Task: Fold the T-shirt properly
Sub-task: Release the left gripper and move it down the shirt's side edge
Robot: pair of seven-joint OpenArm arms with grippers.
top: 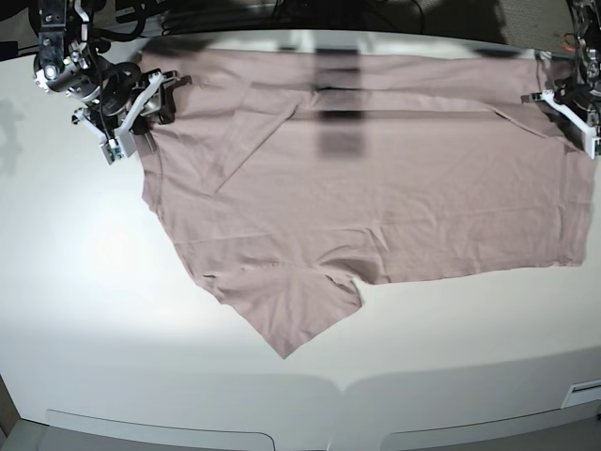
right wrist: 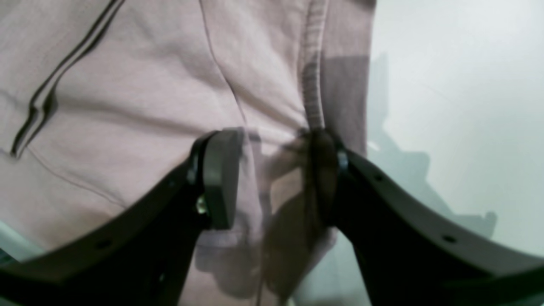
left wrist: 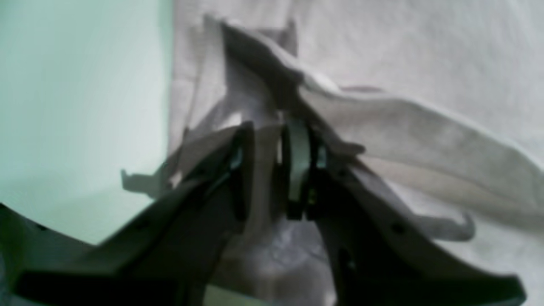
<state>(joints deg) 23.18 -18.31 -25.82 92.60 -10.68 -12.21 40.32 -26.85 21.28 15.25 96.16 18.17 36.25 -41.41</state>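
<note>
The dusty pink T-shirt lies spread across the far half of the white table, one sleeve pointing toward the near edge. My right gripper is at the shirt's far left corner. In the right wrist view, that gripper is part open above the T-shirt, with nothing between its pads. My left gripper is at the far right corner. In the left wrist view, its gripper is part open and empty above the T-shirt.
Bare table shows beside the shirt's edge in the left wrist view, and bare table likewise in the right wrist view. Cables and arm bases sit beyond the far edge. The table's near edge runs along the bottom of the base view.
</note>
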